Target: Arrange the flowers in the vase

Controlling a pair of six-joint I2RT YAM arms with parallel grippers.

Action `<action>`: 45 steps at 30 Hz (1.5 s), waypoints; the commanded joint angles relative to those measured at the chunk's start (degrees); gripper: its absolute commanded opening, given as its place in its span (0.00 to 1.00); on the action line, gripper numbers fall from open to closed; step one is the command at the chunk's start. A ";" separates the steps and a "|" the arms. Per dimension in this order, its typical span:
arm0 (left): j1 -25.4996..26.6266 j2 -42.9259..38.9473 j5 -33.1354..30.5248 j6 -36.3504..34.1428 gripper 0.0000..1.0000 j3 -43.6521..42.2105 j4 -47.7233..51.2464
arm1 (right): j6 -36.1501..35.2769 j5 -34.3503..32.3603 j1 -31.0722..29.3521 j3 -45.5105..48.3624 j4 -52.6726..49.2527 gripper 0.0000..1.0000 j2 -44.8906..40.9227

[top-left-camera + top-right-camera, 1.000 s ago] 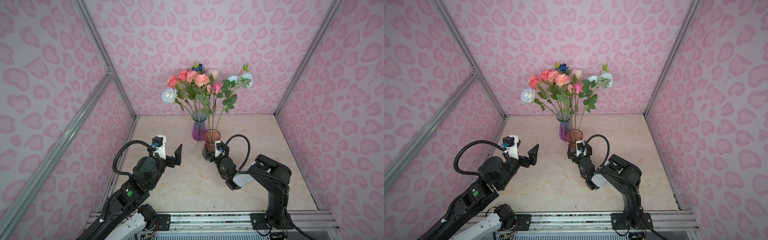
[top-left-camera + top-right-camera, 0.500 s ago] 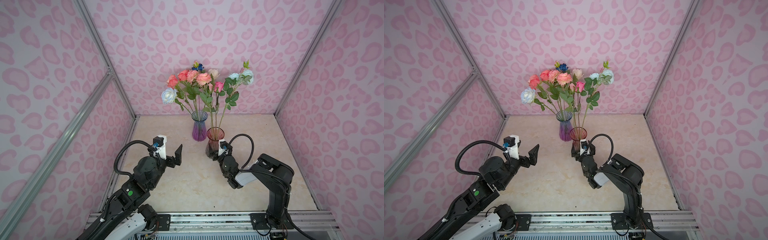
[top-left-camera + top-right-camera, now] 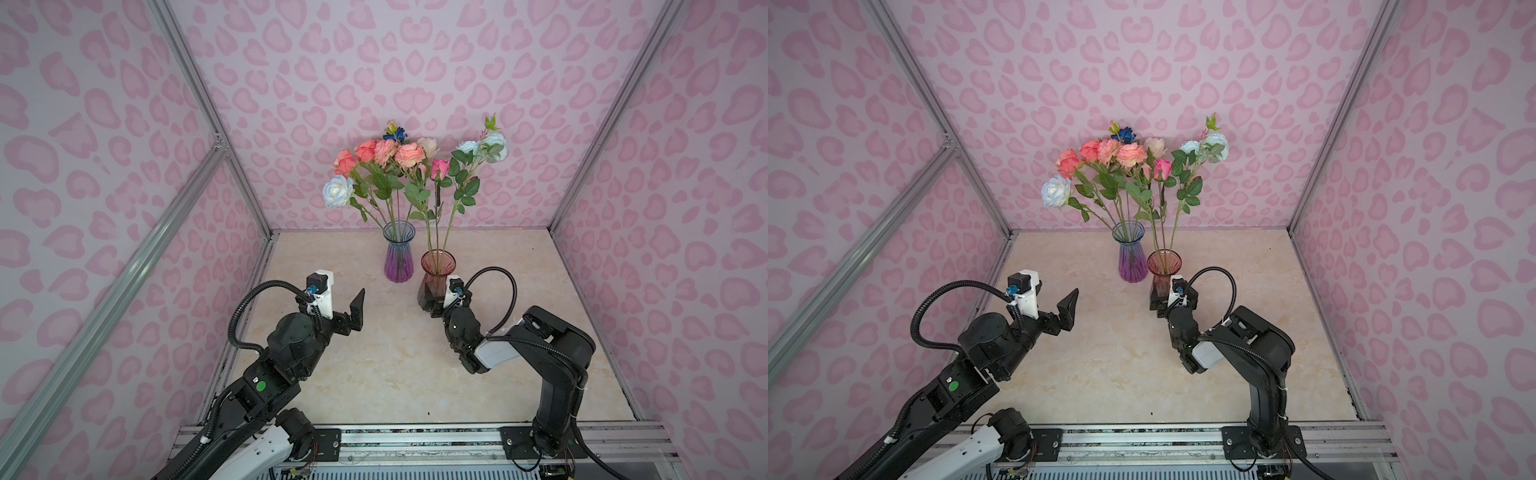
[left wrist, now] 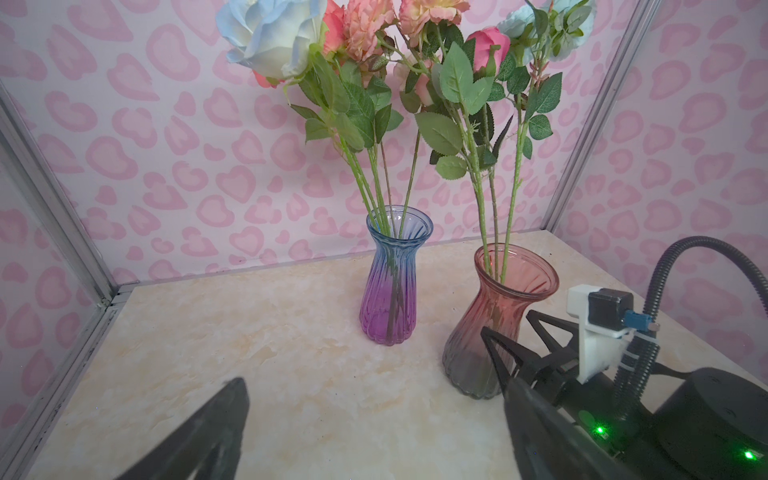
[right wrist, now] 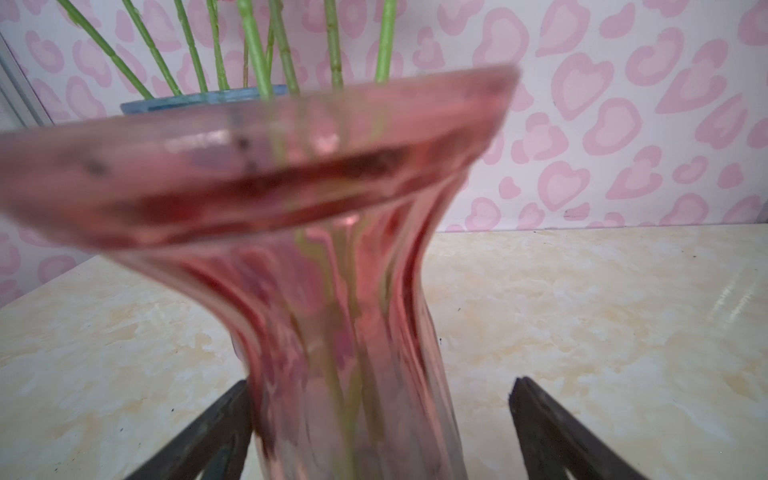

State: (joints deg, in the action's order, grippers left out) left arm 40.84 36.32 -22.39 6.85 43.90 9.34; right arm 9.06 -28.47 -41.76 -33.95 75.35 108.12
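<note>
The right wrist view blurs the red vase and cuts the flowers off above their stems.

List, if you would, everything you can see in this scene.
flowers: about ten, coral, pink, cream, blue, white-blue, stems in both vases
blue vase: one, blue fading to purple, back middle of the table
red vase: one, red fading to grey, beside the blue one
table: one, cream marbled, underneath
walls: three, pink heart pattern, around the table
frame bars: several, silver, along the walls
left gripper: one, black, open, above the table left of the vases
right gripper: one, black, open, jaws astride the red vase's middle
</note>
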 commanded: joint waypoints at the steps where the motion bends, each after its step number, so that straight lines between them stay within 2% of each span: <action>1: -0.11 -0.19 -0.28 -0.27 0.97 0.04 -1.52 | 2.49 -1.22 0.42 0.24 -0.64 0.96 -0.17; 24: -0.08 0.16 -0.45 -0.52 0.97 0.30 -1.61 | 2.44 -9.15 0.78 0.21 -1.38 0.97 -1.04; 34: -0.10 0.34 -0.37 -0.62 0.97 0.70 -1.31 | 1.13 -8.90 0.89 0.27 -1.92 0.98 -2.01; 45: -0.07 -0.57 0.38 -0.44 0.97 2.15 0.06 | -0.45 -7.76 -1.34 0.88 -6.14 0.99 -7.45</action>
State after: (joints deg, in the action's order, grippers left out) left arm 40.86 36.18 -22.26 6.44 45.39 9.56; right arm 9.28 -35.75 -42.78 -33.41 70.98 101.62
